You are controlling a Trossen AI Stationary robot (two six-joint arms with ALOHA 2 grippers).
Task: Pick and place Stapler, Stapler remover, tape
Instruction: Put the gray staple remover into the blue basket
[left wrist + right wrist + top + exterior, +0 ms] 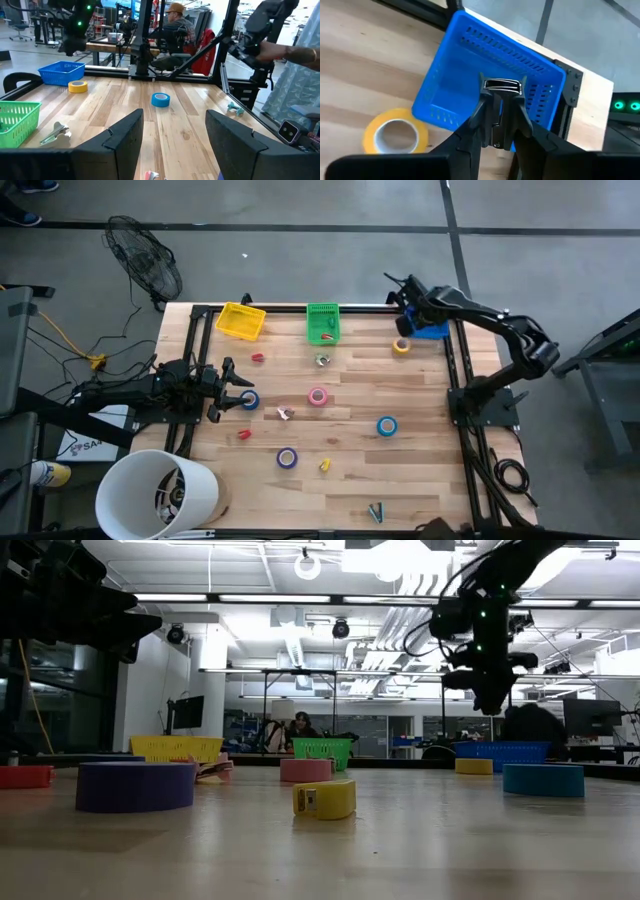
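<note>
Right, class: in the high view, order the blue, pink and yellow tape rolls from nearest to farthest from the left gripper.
1. Blue tape roll, right at the left gripper, on the table's left side.
2. Pink tape roll, mid-table.
3. Yellow tape roll, far right, beside the blue basket.

Fan point(146, 262), white bucket point(158, 493), 3 baskets.

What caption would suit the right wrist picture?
The right gripper holds a small dark stapler above the blue basket, beside a yellow tape roll.
</note>
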